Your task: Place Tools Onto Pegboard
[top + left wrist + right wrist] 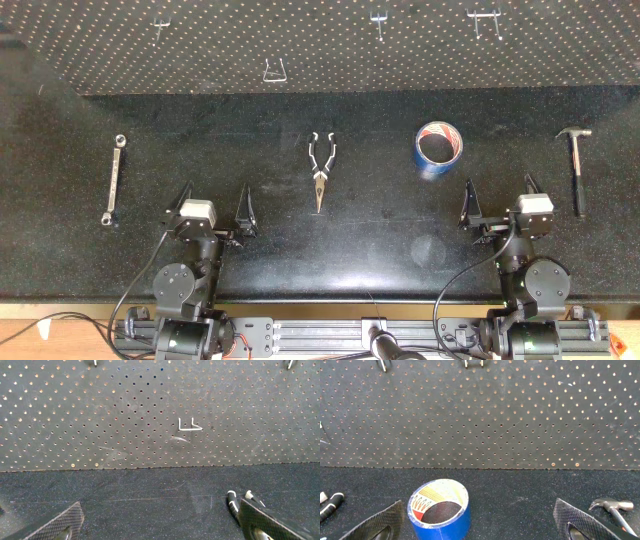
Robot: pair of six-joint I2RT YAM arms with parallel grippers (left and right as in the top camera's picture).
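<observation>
The left gripper (215,195) and right gripper (499,190) are held spread, nothing grasped. The pliers (320,168) are laid between them, the tape roll (438,148) just ahead of the right one, hammer (575,165) outside it, wrench (113,180) outside the left.

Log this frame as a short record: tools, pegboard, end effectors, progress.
Tools on black table: silver wrench far left; black-and-white-handled pliers centre; blue tape roll right of centre; black-handled hammer far right
Pegboard: dark perforated pegboard, wire hooks bare
Left end effector: open, empty, between wrench and pliers
Right end effector: open, empty, between tape roll and hammer
Progress: no tool hung yet
</observation>
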